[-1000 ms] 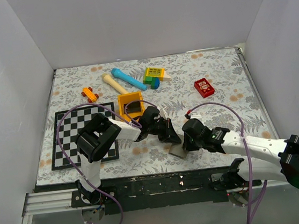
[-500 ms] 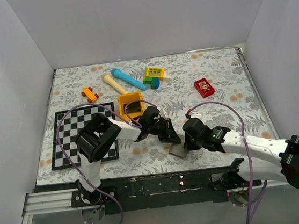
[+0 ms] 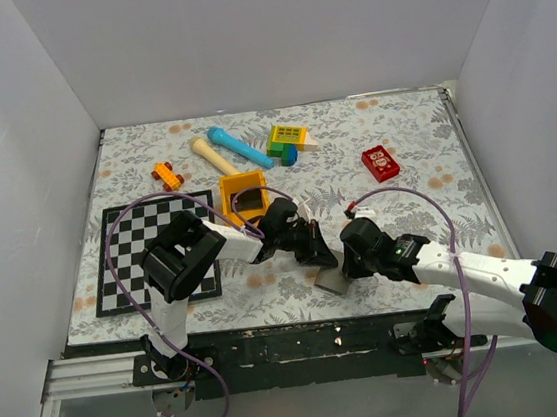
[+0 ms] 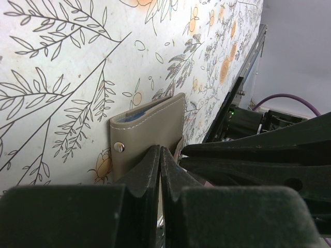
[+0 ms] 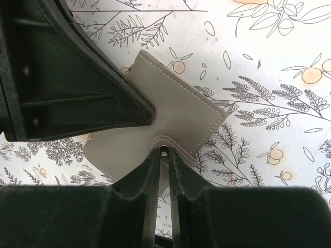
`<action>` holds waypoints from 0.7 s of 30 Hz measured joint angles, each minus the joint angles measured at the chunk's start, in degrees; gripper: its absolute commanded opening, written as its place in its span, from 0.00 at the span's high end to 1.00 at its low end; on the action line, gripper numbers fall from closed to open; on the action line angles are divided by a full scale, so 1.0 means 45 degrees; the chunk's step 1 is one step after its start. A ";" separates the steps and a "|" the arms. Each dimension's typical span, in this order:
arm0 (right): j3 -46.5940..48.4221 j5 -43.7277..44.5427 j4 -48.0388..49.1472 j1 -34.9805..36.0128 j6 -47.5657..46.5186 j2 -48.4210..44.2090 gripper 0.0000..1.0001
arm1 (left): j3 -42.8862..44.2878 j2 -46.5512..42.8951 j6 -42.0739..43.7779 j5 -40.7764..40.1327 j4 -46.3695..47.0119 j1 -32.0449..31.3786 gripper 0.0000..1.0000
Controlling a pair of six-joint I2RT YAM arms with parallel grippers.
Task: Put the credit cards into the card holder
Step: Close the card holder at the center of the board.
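grey card holder (image 5: 181, 113), floral tablecloth (image 3: 402, 144), black-and-white chequered board (image 3: 126, 236), orange tray (image 3: 226, 186)

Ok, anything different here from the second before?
Almost nothing. The right gripper edged slightly forward, away from its base, while pinching the snap tab of the card holder. The left gripper stayed shut with its tips on the card holder, and nothing else moved.

Left pincer (image 3: 327, 259) and right pincer (image 3: 347, 267) crowded flat grey folding wallet (image 3: 329, 284) from both sides; orange plastic tray (image 3: 243, 194) stood behind; floral worktop (image 3: 267, 285) leftward lay free.
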 measured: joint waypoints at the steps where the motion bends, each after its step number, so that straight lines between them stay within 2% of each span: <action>1: 0.0015 0.0000 0.0005 -0.0015 0.0000 0.0000 0.79 | 0.0000 0.0000 0.0000 0.0000 0.0005 0.0005 1.00; 21: 0.0219 -0.0160 0.0126 -0.0049 -0.0185 0.0427 0.79 | -0.0005 0.0015 0.0005 0.0024 0.0024 0.0015 1.00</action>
